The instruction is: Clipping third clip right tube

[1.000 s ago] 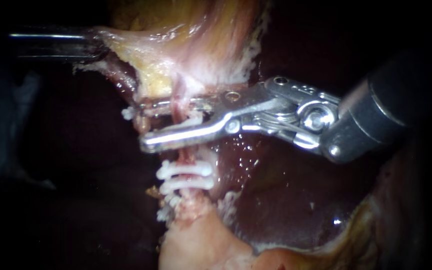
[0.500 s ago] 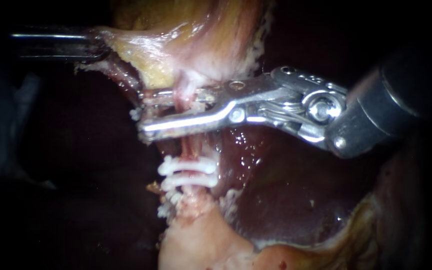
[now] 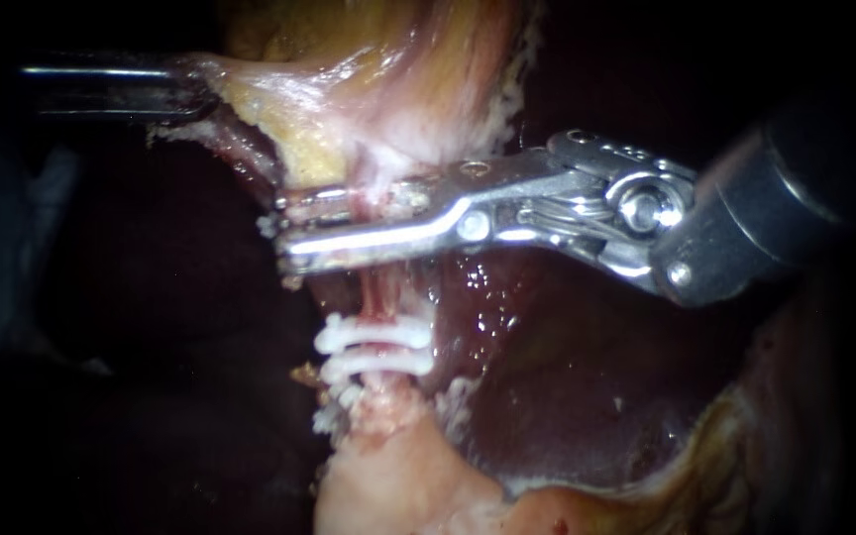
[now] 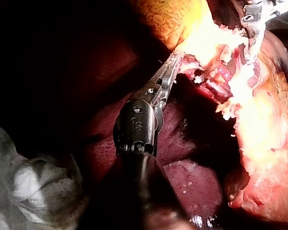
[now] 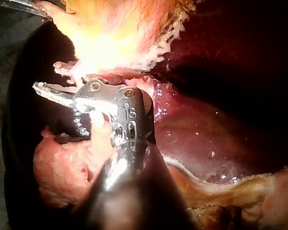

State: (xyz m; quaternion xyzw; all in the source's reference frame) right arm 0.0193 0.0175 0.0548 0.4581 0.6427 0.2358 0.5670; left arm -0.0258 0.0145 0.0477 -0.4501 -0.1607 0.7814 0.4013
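Change: the right instrument [image 3: 284, 226], a silver hinged tool entering from the right of the frame, had brought its two long jaws much closer together over the last second and had shifted slightly up the frame, away from the clips.
Right jaws: clamped across the thin pink tube [image 3: 378, 292] from above and below, at centre frame.
Tube: it ran vertically from the yellowish fold down to the pale stump at lower centre.
Existing clips: two white plastic clips [image 3: 374, 347] sat stacked on the tube just below the jaws, apart from them.
Left instrument [image 4: 176, 60]: a dark shaft entering from the upper left, its jaws pinched on the pale yellowish tissue fold [image 3: 279, 89], holding it taut.
Meaning: I judged the third clip was being squeezed onto the tube above the other two; whether it had locked was hidden by the jaws.
Writing: small stamped marks showed on both instrument wrists; no brand or label appeared elsewhere.
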